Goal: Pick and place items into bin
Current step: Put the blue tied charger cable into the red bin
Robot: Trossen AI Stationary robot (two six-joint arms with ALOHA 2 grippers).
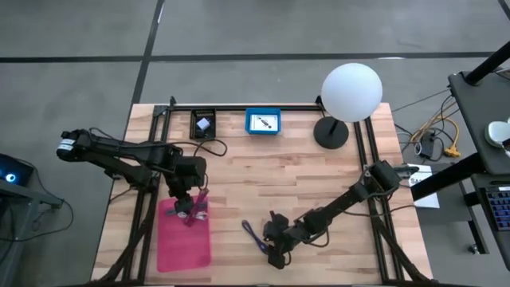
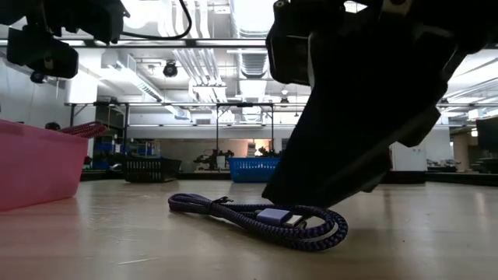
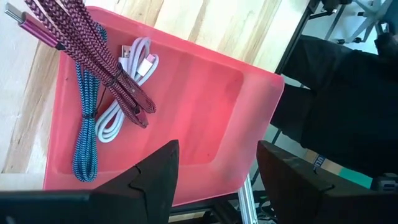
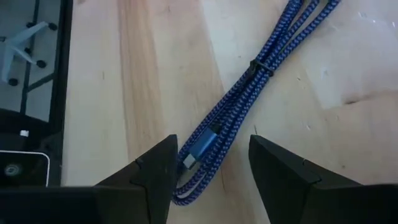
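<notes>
A: The dark right gripper fills the low view, with the braided blue-purple cable in plain view in front of it.

B: The dark-red braided cable ahead of the left gripper runs off the picture's edge; the black tray's contents are too small to tell.

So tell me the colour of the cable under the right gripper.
Blue braided cable, clearest in the right wrist view.

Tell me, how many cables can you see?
4. Three in the pink bin: maroon cable, white cable, teal cable. One blue cable on the table, below the right claw.
</notes>
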